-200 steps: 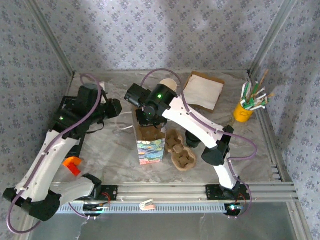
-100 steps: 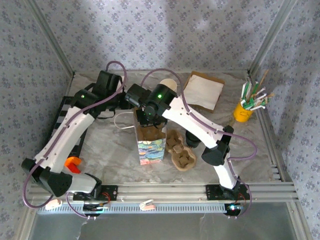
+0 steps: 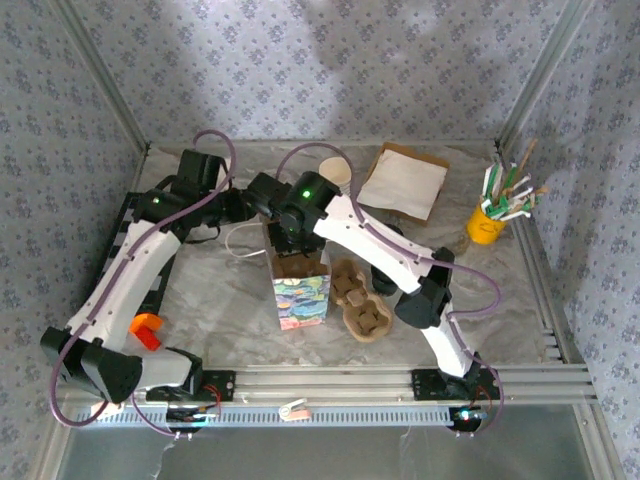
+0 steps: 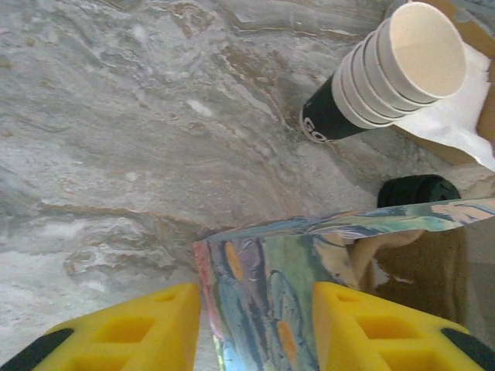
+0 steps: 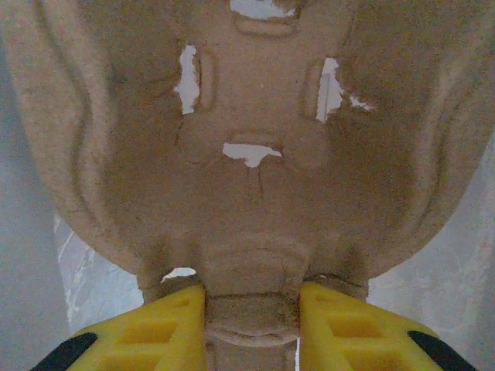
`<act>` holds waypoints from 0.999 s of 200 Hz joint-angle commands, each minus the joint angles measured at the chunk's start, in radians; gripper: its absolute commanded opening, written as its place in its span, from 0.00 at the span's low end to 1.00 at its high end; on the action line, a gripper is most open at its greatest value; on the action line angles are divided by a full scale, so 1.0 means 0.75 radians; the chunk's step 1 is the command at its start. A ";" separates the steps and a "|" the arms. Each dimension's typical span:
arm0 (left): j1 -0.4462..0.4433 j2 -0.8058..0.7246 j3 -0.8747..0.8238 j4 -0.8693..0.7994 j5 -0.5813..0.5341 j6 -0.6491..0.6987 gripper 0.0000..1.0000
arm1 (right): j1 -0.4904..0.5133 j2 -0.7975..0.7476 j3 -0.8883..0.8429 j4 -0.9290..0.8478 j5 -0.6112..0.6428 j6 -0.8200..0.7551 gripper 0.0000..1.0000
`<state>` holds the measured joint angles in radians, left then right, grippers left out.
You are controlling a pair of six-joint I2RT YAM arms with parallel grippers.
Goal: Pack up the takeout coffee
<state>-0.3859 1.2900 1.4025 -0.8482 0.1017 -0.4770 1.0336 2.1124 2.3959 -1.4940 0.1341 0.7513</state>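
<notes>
A paper bag with a colourful print stands open in the middle of the table. My right gripper hovers over its mouth, shut on the tab of a brown pulp cup carrier that hangs below it. My left gripper is at the bag's back-left corner. In the left wrist view its yellow fingers stand apart on either side of the bag's printed side wall. A stack of white paper cups in a black sleeve lies behind the bag.
More pulp carriers lie right of the bag, with black lids beyond them. Flat brown and white paper lies at the back. A yellow cup of stirrers stands far right. An orange piece sits near the left arm's base.
My left arm has swung in from the left to the bag's corner, its jaws widening and then narrowing. The right gripper has stayed almost still with the carrier.
</notes>
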 commanded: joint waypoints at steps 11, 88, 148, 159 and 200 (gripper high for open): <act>0.021 -0.056 -0.026 0.083 0.066 -0.069 0.39 | -0.008 0.023 -0.021 -0.016 0.014 0.013 0.31; 0.062 -0.166 -0.048 0.060 0.007 -0.134 0.36 | -0.016 0.035 -0.089 0.027 -0.003 0.027 0.32; 0.068 -0.240 -0.114 0.046 -0.041 -0.157 0.36 | -0.030 0.035 -0.171 0.090 -0.030 0.036 0.32; 0.068 -0.251 -0.123 0.047 -0.047 -0.164 0.37 | -0.028 0.039 -0.178 0.097 -0.035 0.041 0.31; 0.069 -0.282 -0.156 0.046 -0.074 -0.183 0.37 | -0.032 0.018 -0.260 0.168 -0.055 0.060 0.31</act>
<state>-0.3420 1.1114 1.2987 -0.8120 0.0696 -0.5964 1.0157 2.1284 2.2345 -1.3994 0.1097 0.7712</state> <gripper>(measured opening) 0.365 0.316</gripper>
